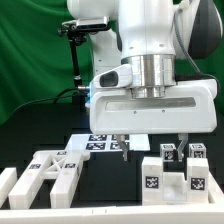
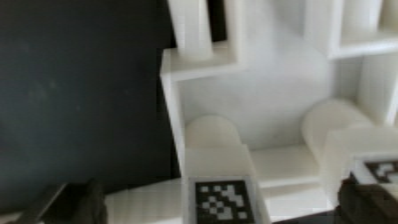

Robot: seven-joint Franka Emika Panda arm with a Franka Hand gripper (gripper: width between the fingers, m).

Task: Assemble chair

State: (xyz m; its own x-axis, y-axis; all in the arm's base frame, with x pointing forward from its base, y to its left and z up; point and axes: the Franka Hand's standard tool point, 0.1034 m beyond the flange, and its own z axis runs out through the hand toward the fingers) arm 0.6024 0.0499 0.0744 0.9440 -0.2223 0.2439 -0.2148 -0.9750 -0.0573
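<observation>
Our gripper (image 1: 150, 146) hangs with jaws spread wide and empty just above the white chair parts (image 1: 168, 172) grouped on the table (image 1: 30, 135) at the exterior view's right, so we should centre squarely over a single piece before lowering and closing.

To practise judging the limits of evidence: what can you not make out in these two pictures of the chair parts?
1. The chair parts at the exterior view's left run off the picture's edge.
2. The tags on the chair parts at the exterior view's right are too small to read.
3. Wrist view: the white part is blurred and cut off by the edges; its whole shape is unclear.
</observation>
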